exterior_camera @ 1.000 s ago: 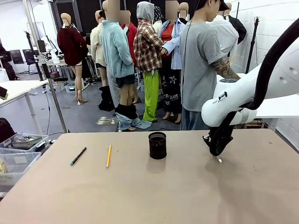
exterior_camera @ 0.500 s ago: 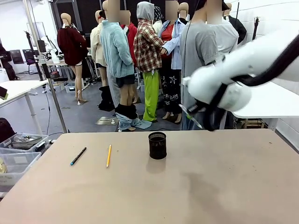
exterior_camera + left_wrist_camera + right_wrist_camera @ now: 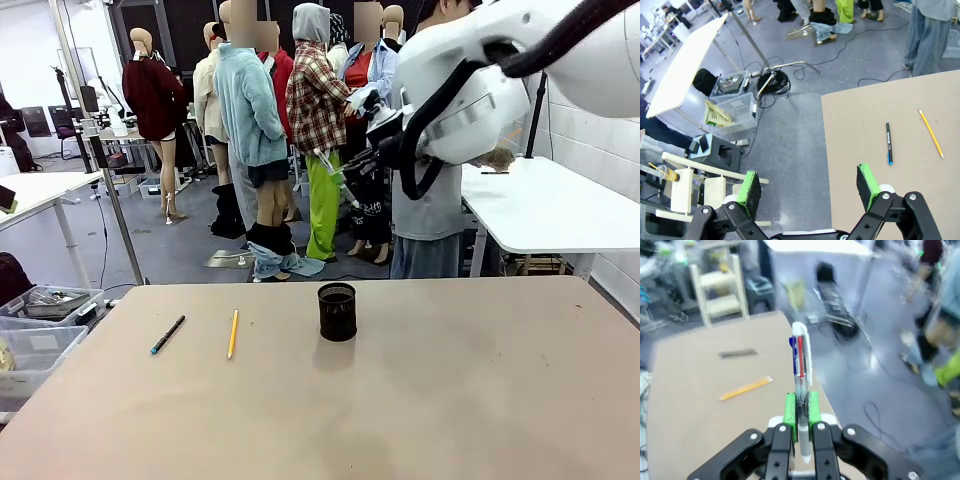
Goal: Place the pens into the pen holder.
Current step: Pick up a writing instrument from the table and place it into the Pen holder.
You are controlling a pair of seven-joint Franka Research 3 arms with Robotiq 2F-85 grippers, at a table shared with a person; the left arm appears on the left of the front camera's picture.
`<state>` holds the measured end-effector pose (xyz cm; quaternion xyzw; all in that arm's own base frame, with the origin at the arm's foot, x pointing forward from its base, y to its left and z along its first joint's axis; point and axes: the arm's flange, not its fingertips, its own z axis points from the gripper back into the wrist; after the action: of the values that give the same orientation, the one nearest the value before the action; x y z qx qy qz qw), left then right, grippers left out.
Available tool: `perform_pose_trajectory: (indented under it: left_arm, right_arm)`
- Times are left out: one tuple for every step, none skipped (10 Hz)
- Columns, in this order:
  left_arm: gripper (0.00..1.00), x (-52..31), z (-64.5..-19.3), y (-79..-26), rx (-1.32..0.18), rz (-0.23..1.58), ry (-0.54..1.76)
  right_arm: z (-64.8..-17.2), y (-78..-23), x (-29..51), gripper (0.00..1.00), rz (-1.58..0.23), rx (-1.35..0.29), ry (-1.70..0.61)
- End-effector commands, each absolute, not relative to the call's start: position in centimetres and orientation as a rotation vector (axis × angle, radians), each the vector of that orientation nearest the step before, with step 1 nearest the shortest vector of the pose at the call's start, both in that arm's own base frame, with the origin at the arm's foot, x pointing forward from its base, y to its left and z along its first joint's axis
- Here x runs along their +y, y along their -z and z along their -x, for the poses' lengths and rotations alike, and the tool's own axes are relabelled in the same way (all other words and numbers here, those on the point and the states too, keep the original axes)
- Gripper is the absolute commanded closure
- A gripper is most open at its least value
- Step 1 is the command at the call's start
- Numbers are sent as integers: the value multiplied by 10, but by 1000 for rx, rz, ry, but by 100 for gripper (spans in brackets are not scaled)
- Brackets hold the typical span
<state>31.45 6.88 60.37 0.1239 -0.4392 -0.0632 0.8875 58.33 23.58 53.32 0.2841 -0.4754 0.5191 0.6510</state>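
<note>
A tan table (image 3: 420, 400) fills the lower half of the front view. Just above its centre stands the pen holder (image 3: 337, 311), a small black mesh cup with nothing rising above its rim. At centre left lie two pens, both flat on the table and well apart from the cup: the yellow pencil (image 3: 232, 333) and, further left, the black pen with a blue end (image 3: 167, 335). In the upper right of the frame the right gripper (image 3: 368, 160) hangs high above the table, its jaws closed tight on the silver-white pen (image 3: 340, 182), which its own wrist view shows pinched between the green pads (image 3: 789, 409). The left gripper (image 3: 809, 186) stands wide apart with nothing in it, over the floor beside the table edge. No pen appears to be in the cup yet; all three remain to be placed.
</note>
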Motion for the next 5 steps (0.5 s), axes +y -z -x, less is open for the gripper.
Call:
perform_pose_trajectory:
  left_arm:
    - [0,68,-316,-604,-916,-267,129]
    - [0,68,-316,-604,-916,-267,129]
    - [0,68,-316,-604,-916,-267,129]
    - [0,68,-316,-604,-916,-267,129]
    - [0,68,-316,-604,-916,-267,129]
  right_arm:
    - [-595,-411,182,100,-939,-1006,-1307]
    - [-601,-402,192,100,-1017,-990,-1316]
    - [-605,-389,200,100,-1072,-969,-1332]
    - [-606,-380,206,100,-1116,-966,-1336]
    - [-606,-374,210,100,-1153,-979,-1335]
